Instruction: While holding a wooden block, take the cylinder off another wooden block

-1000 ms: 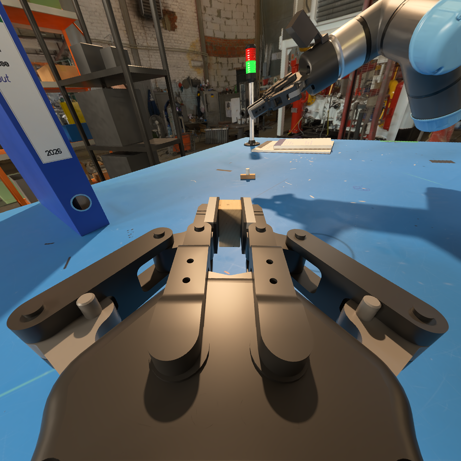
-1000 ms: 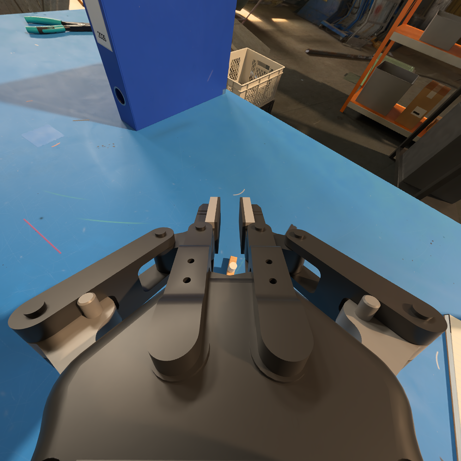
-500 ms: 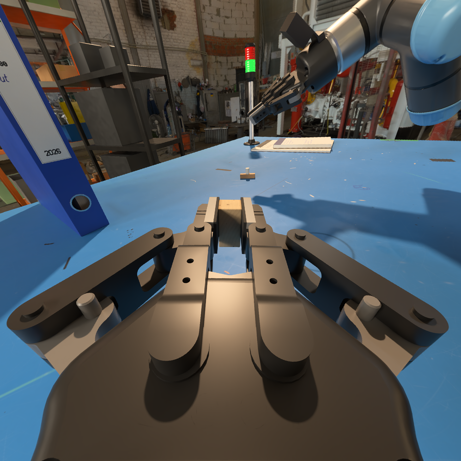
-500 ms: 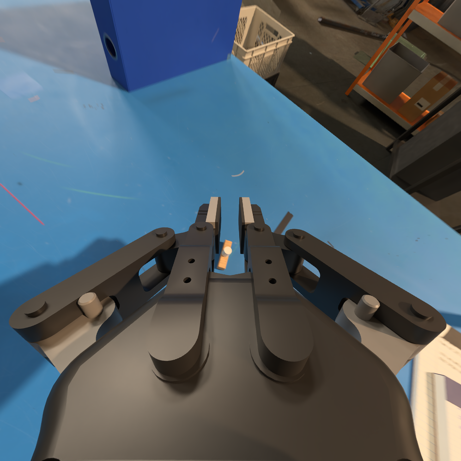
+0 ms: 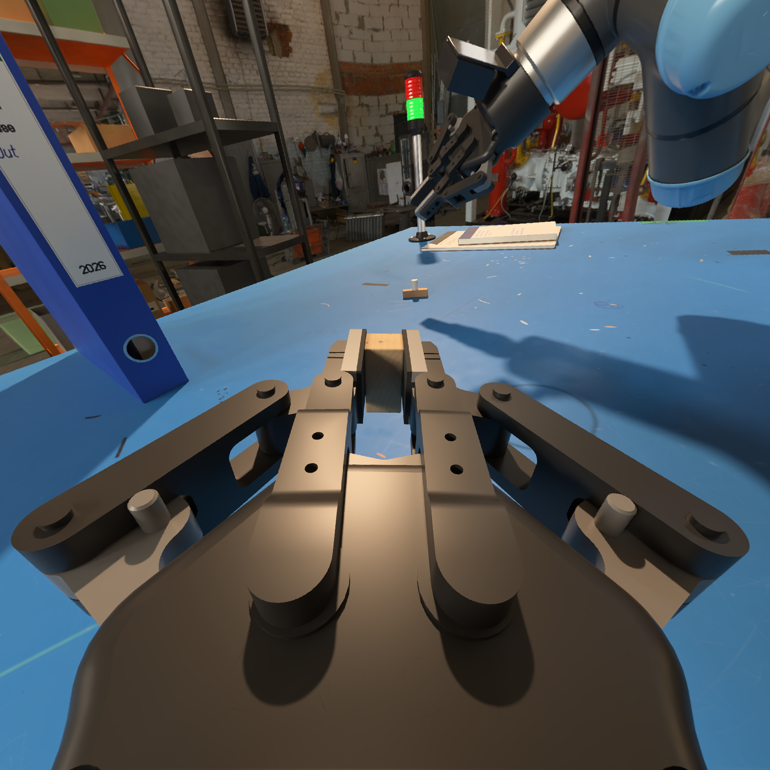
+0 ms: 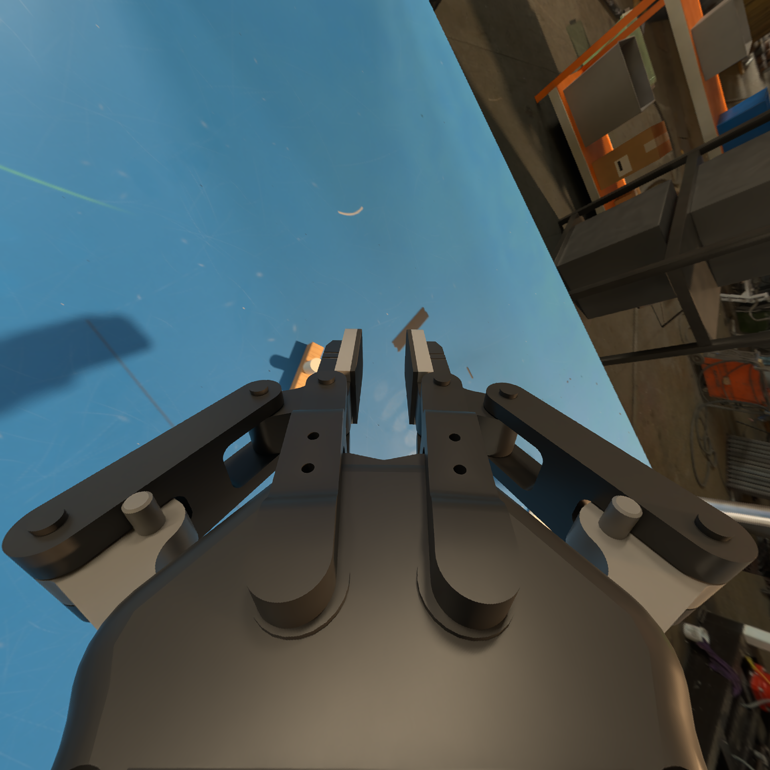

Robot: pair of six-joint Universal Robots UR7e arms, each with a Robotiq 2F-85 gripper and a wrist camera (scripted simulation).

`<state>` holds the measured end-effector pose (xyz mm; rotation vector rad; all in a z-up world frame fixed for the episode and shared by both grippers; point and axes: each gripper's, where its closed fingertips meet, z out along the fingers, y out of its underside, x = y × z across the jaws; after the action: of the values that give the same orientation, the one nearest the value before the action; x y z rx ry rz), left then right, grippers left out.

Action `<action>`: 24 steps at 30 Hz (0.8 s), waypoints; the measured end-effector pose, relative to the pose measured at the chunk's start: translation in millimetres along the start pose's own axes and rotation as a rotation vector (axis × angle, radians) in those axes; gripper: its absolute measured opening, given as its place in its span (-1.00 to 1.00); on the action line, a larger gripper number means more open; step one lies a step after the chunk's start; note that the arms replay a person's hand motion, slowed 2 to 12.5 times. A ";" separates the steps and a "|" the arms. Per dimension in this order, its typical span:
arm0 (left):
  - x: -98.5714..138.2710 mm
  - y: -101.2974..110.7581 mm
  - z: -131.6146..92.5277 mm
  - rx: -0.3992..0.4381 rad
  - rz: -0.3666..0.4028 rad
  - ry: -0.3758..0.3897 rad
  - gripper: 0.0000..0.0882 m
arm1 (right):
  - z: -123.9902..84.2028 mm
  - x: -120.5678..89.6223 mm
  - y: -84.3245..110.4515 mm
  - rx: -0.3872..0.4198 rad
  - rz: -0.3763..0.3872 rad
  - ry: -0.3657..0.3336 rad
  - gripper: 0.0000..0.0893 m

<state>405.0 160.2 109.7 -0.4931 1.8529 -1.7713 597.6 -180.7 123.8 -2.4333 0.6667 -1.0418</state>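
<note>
Right gripper [image 6: 383, 350] now lower, jaws spread beside cylinder [image 6: 310, 366]; left gripper [image 5: 383, 348] jaws pinching wooden block [image 5: 383, 362].

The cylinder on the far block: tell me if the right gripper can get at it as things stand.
Probably yes. The right gripper hangs above the table, jaws apart and empty, with nothing over the cylinder or its block. It is off-line, though: the cylinder sits outside its left finger.

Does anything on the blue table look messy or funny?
A bit. The blue binder stands straight, but small pale chips litter the table. The cylinder stands upright on its flat block.
</note>
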 end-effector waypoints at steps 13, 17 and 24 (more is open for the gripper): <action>6.1 3.4 -2.7 -0.028 0.061 -0.003 -0.67 | 4.9 -23.0 -17.5 0.037 -0.001 -0.060 -0.56; 7.4 3.9 -3.8 -0.032 0.070 -0.003 -0.67 | 7.2 -24.0 -18.2 0.028 0.014 -0.056 -0.56; 8.7 4.9 -4.6 -0.041 0.073 -0.002 -0.67 | 12.1 -25.6 -18.5 0.020 0.083 -0.069 -0.58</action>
<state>395.8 159.0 103.8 -0.4362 1.8851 -1.6879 596.1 -149.1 111.9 -2.3909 0.7238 -0.9229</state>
